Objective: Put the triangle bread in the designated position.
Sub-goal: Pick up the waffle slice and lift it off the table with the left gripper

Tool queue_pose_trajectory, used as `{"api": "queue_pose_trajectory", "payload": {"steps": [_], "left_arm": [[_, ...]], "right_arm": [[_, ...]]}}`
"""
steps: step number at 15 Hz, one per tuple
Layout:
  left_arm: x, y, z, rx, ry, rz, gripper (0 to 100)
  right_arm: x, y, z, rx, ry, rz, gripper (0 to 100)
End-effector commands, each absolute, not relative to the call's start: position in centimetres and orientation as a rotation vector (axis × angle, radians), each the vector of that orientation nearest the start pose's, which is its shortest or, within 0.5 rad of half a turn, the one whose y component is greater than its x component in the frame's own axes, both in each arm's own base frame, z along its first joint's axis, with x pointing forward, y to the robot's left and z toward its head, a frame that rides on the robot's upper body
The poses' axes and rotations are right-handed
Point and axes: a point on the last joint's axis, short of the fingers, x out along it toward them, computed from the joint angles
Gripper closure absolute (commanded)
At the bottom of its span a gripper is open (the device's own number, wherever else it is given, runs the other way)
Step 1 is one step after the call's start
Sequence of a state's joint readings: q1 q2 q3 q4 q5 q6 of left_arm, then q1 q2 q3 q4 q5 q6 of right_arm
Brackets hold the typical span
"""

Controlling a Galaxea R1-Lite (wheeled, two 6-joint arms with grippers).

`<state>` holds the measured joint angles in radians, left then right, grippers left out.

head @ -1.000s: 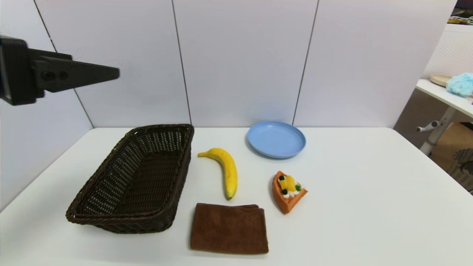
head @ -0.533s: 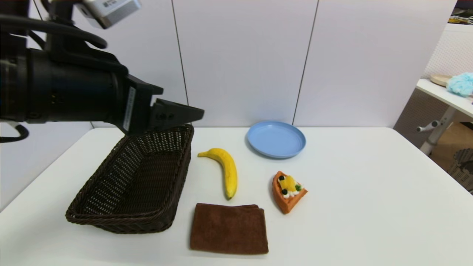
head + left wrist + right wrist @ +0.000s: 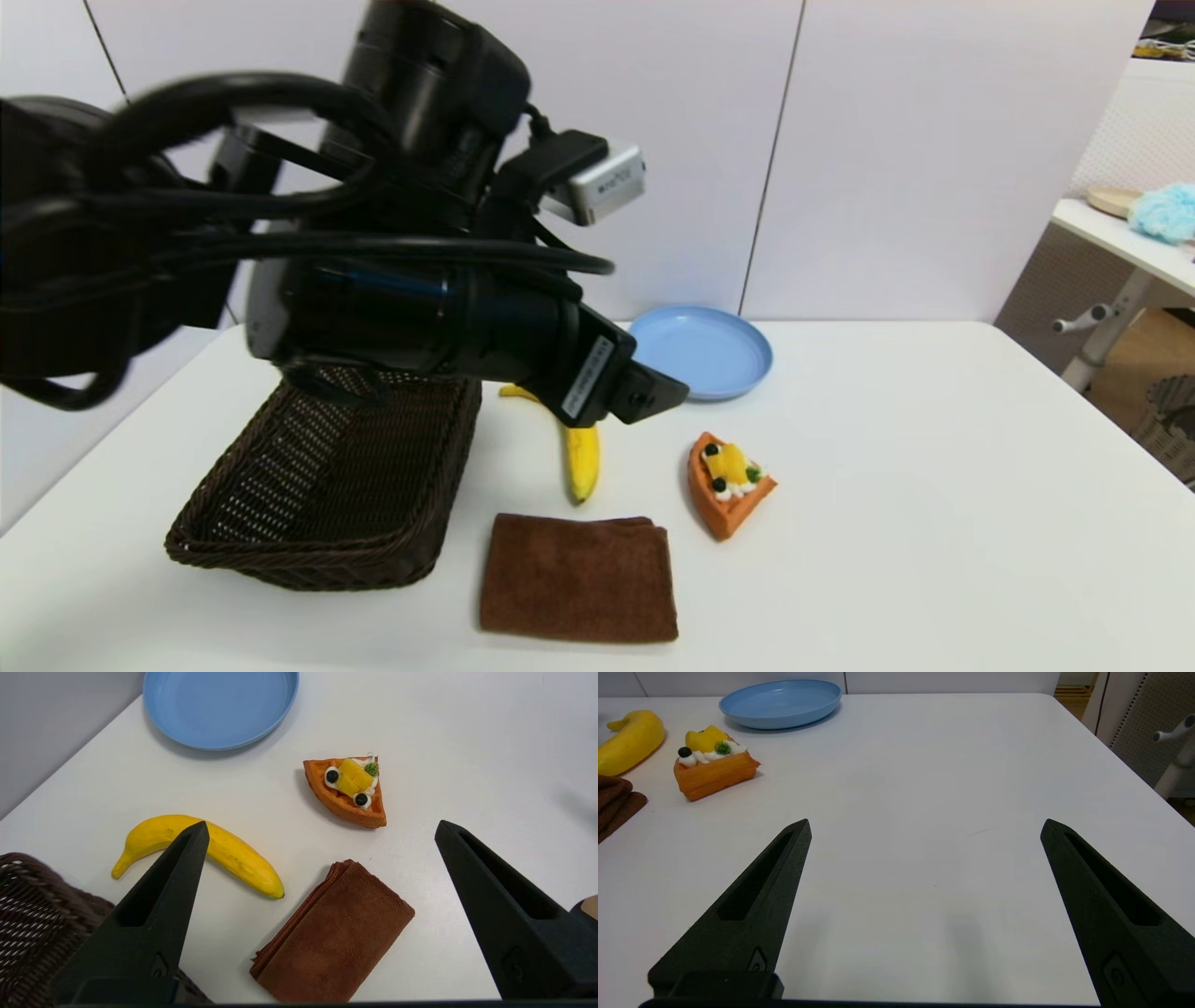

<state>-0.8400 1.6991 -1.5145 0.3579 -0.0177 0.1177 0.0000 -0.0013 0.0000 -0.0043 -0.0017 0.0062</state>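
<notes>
Across the head view's left half, the left arm (image 3: 392, 280) fills the frame, raised above the white surface (image 3: 934, 523), and its left end effector (image 3: 667, 397) points down-right just above the banana, tip close to the blue plate's near rim. From the wrist, that end effector's fingers (image 3: 159, 905) stand spread wide with nothing between them. Under the arm, lower left, the dark wicker basket (image 3: 317, 504) sits with its right wall near the banana and towel. Bottom centre lies the folded brown towel (image 3: 579, 579), its far edge almost touching the banana's tip. Upper centre, the blue plate (image 3: 709, 350) rests near the surface's back edge. Between basket and bread, the banana (image 3: 581, 462) lies partly hidden by the arm. And the triangle bread (image 3: 728, 481) sits right of centre, apart from banana, towel and plate, free on every side. Rightward, bare white surface runs wide out to the right edge. Over that stretch, the right end effector (image 3: 924, 826) hovers low, out of the head view, fingers (image 3: 756, 900) parted wide and holding nothing.
</notes>
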Motion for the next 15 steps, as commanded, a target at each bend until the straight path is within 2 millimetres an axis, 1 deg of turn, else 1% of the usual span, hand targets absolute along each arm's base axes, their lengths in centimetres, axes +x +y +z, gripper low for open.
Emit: {"api": "queue_pose_trajectory", "payload": {"steps": [1,2,5,7,9,10,12,15], "left_arm": [[23.7,-28.2,23.4,0.372,0.547,-0.886,0],[24.3,-29.4,22.6,0.372,0.547,-0.886,0],[25.7,-31.8,21.6,0.344,0.549,-0.805,0],[25.9,-33.4,20.9,0.281,0.568,-0.72,0],[25.6,-34.8,20.0,0.188,0.618,-0.68,0],[25.4,-35.0,19.5,0.162,0.651,-0.666,0],[25.4,-35.2,18.9,0.165,0.681,-0.661,0],[25.1,-34.9,18.3,0.19,0.735,-0.655,0]], "right_arm": [[-2.3,0.0,7.6,0.006,-0.005,-0.002,0],[-2.3,0.0,7.6,0.006,-0.005,-0.002,0],[-2.3,0.0,7.6,0.006,-0.005,-0.002,0],[-2.3,0.0,7.6,0.006,-0.005,-0.002,0],[-2.3,0.0,7.6,0.006,-0.005,-0.002,0],[-2.3,0.0,7.6,0.006,-0.003,-0.002,0],[-2.3,0.0,7.6,0.006,-0.005,-0.002,0],[-2.3,0.0,7.6,0.006,-0.005,-0.002,0]]}}
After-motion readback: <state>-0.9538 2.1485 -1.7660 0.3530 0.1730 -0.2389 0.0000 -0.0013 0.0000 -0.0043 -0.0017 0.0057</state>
